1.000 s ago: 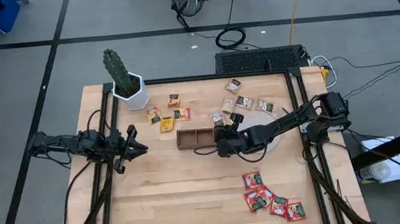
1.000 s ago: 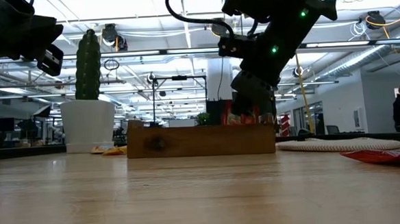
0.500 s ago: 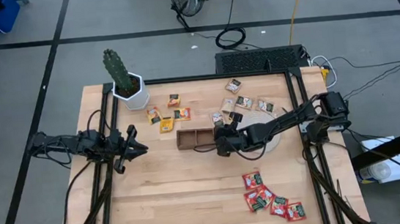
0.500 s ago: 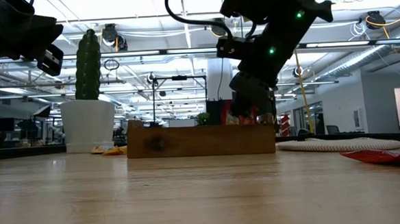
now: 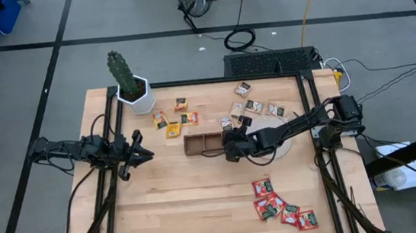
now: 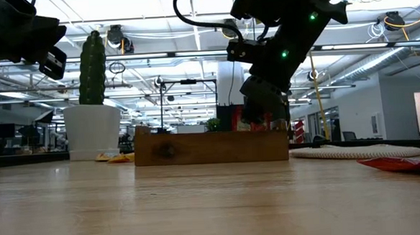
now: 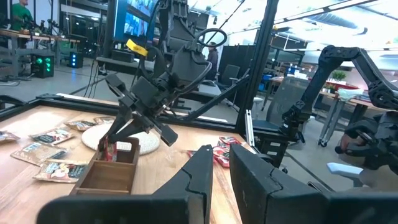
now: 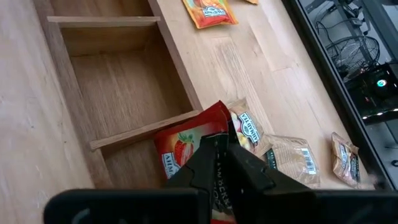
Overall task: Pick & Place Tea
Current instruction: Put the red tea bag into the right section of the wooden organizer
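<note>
One red sachet (image 8: 189, 146) shows a strawberry picture; its writing is unreadable.

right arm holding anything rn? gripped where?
Yes: the right end effector pinches a red tea sachet by one edge, over the wooden tray's end compartment. The left end effector holds nothing.
</note>
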Controlling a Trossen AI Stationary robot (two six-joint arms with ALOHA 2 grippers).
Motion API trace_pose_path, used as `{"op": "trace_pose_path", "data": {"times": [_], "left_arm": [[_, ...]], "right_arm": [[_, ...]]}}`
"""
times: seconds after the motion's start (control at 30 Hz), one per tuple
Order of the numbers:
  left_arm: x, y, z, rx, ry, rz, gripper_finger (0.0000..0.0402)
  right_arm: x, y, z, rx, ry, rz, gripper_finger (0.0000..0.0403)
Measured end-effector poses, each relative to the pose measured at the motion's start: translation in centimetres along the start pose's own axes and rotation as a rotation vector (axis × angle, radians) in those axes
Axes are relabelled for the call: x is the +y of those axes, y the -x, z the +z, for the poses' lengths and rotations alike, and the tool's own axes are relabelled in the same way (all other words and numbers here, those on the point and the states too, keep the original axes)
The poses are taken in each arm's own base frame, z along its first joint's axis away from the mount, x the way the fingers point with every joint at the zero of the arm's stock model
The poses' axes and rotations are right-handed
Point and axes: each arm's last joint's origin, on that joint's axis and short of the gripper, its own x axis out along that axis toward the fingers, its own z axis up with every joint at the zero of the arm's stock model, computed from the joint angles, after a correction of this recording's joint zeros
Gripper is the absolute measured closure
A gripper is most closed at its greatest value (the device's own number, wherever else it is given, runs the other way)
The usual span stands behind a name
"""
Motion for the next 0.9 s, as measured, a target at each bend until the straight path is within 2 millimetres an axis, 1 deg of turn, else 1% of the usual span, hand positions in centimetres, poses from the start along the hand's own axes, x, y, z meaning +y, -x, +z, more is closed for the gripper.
{"op": "trace_pose_path", "data": {"times": [0.4, 0.5, 0.63, 0.7, 0.8, 0.9], "left_arm": [[0.0, 0.0, 0.0, 0.000, 0.000, 0.000, 0.0344], [0.0, 0.0, 0.0, 0.000, 0.000, 0.000, 0.0344], [0.0, 0.0, 0.0, 0.001, 0.000, 0.000, 0.0344], [0.0, 0.0, 0.0, 0.000, 0.000, 0.000, 0.0344], [0.0, 0.0, 0.0, 0.000, 0.000, 0.000, 0.0344], [0.0, 0.0, 0.0, 0.001, 0.000, 0.000, 0.0344]], "right_arm": [[0.2, 0.1, 0.9, -0.081, 0.045, 0.011, 0.0319], [0.2, 0.8, 1.1, -0.104, 0.083, -0.032, 0.0305], [-0.2, 3.0, 1.6, -0.164, 0.115, -0.106, 0.0289], [-0.5, 4.5, 1.7, -0.182, 0.115, -0.092, 0.0281], [-0.7, 7.3, 1.3, -0.195, 0.111, -0.010, 0.0269], [-0.6, 10.2, 0.3, -0.184, 0.146, 0.133, 0.0258]]}}
